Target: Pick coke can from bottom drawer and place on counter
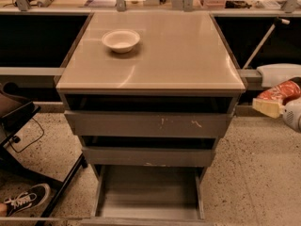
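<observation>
Gripper: hanging at the far right of the view, right of the cabinet; pinching the can, with one pale finger showing under it.
Can: riding tilted in the grip, off the floor, well apart from the drawer, beside the counter and not yet over it.
Drawer: standing pulled out at the bottom, showing only a bare grey floor.
Counter: lying open over most of its top, carrying only a bowl near the back left.
Step, as judged: carrying the can across and up toward the counter, with placing not yet begun.
Risk, counter edge: knocking the can or the finger against the right rim, caused by swinging in sideways before rising clear of the top.
Risk, white part: brushing this pale piece sitting just above the can, caused by lifting straight up from here.
Risk, slipping: losing the smooth, tilted can out of the grip, caused by any bump or a jerky swing.
Risk, tipping: toppling and rolling on the glossy top, possibly off the rim, caused by letting go while tilted or too high.
Risk, bowl: nudging it only by overshooting far to the back left; judging this unlikely.
Risk, open drawer: catching the base on the pulled-out tray, caused by driving closer to reach the top.
Safest course, as judged: rising first, levelling the can, then setting down near the middle right.
</observation>
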`<state>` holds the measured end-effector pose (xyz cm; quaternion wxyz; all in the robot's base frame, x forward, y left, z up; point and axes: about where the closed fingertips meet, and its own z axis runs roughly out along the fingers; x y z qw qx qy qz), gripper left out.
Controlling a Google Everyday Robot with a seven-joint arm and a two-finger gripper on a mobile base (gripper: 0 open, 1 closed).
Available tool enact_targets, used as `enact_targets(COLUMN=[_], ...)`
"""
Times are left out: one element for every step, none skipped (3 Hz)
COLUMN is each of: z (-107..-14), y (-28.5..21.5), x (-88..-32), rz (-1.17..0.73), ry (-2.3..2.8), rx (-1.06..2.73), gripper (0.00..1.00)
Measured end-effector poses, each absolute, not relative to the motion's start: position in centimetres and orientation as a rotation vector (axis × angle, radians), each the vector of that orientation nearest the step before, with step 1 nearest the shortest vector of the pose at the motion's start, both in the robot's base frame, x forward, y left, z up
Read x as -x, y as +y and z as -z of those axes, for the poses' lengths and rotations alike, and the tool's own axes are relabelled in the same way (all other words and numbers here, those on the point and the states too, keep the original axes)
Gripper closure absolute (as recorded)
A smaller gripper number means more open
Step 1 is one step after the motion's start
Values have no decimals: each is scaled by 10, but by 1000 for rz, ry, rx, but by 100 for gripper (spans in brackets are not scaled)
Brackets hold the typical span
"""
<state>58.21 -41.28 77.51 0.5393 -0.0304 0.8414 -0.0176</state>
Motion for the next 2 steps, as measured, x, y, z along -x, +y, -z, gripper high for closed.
enact_targets(z=[-798,-883], y=[-407,-408], x=[-623,-667], rz=[-7,-17], ry=[1997,1921], rx=[101,127], gripper=[100,100])
